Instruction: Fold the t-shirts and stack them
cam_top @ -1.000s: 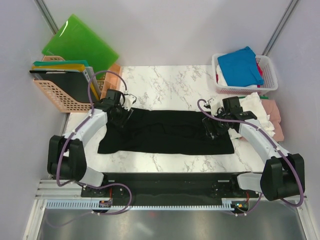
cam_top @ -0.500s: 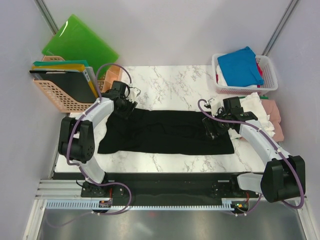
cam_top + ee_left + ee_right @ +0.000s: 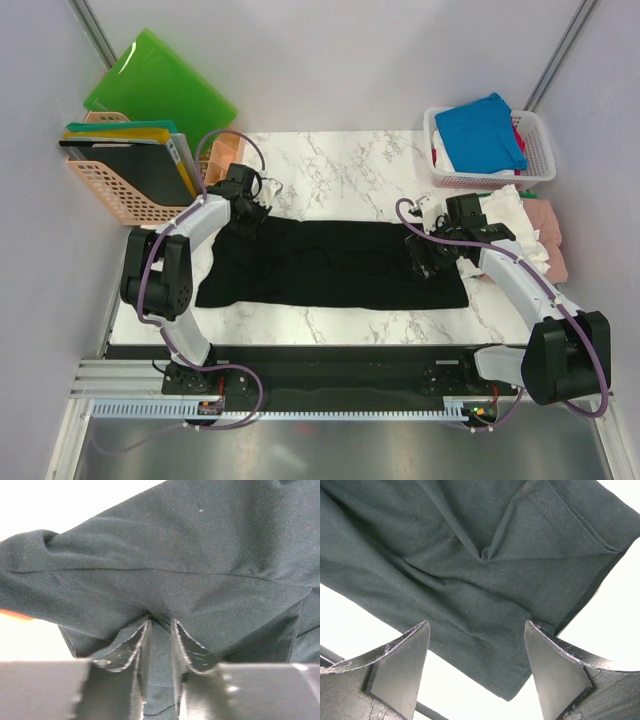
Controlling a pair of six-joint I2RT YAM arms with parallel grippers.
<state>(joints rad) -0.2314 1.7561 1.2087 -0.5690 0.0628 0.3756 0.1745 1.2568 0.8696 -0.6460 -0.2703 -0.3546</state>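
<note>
the black shirt (image 3: pixel 330 265) lies spread flat across the marble table (image 3: pixel 340 165). at its far left corner the left gripper (image 3: pixel 161 622) is pinched on a fold of the cloth. the right gripper (image 3: pixel 477 625) hangs over the shirt's right end, fingers wide apart.

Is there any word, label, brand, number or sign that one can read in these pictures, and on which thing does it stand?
No readable text anywhere. The black t-shirt is plain in every view; the white basket and the folders show no print large enough to read.
</note>
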